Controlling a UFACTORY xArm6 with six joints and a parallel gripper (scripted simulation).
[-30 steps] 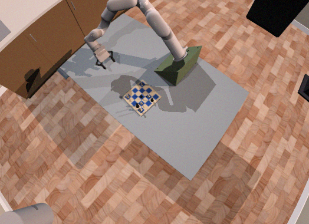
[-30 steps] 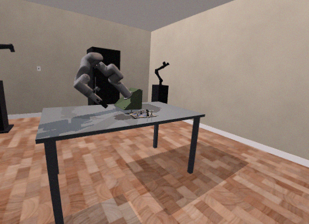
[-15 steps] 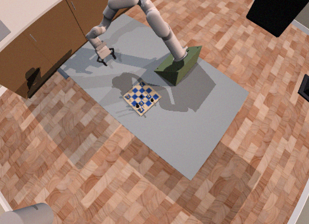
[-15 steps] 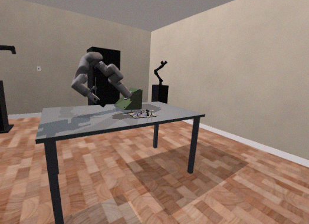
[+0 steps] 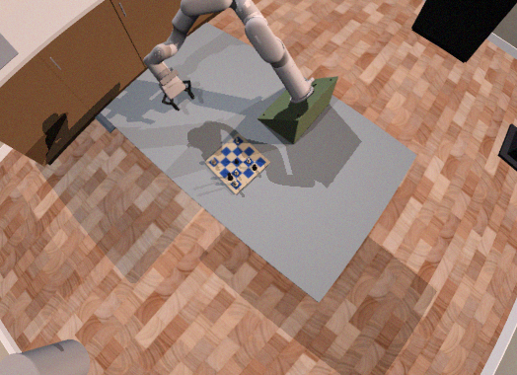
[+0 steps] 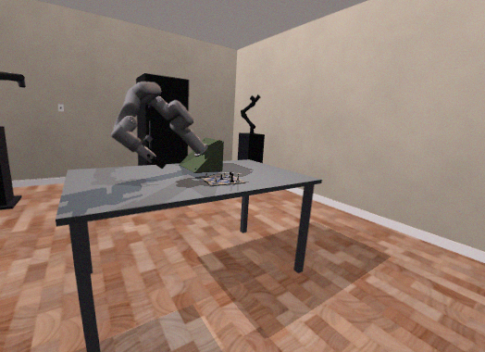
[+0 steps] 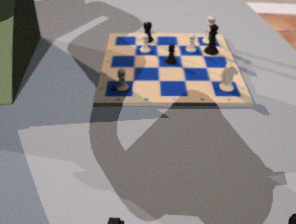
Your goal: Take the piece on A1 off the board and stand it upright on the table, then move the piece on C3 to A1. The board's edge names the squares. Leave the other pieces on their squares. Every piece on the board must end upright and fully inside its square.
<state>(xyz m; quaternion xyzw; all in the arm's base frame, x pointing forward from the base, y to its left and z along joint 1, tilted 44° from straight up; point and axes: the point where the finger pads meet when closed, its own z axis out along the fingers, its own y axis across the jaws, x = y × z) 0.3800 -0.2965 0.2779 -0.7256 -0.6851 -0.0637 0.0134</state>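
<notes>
1. The gripper (image 5: 184, 103) (image 6: 160, 165) (image 7: 205, 220) stood wide open above the grey table (image 5: 316, 233) (image 6: 139, 191) (image 7: 45, 175), with nothing between its fingers.
2. The chessboard (image 5: 225, 152) (image 6: 209, 183) (image 7: 175, 104) lay flat on the table, well apart from the gripper and, in the wrist view, beyond its fingertips. Its near edge, with square A1 at one end, faced the gripper.
3. The A1 piece, a pale pawn (image 5: 238, 140) (image 7: 121, 81), stood upright on its blue corner square, on the gripper's side of the board. In the exterior view it was too small to tell apart.
4. The C3 piece, a black pawn (image 5: 236, 161) (image 6: 221, 177) (image 7: 171, 55), stood upright on the central blue square, farther from the gripper than the A1 piece.
5. A white knight (image 5: 213, 161) (image 6: 215, 181) (image 7: 229, 79) occupied the other near corner, E1.
6. Beyond the C3 piece, as seen from the gripper, two small white pieces stood on B4 and D4, and a tall black piece (image 5: 230, 177) (image 6: 231, 177) (image 7: 212, 41) on E4. Farthest out were a black piece (image 5: 254, 168) (image 7: 148, 32) on B5 and a tall white piece (image 5: 236, 184) (image 6: 238, 177) (image 7: 210, 28) on E5.
7. The green wedge-shaped mount (image 5: 316, 107) (image 6: 214, 156) (image 7: 6, 65), bearing the arm, stood on the table well apart from the gripper.
</notes>
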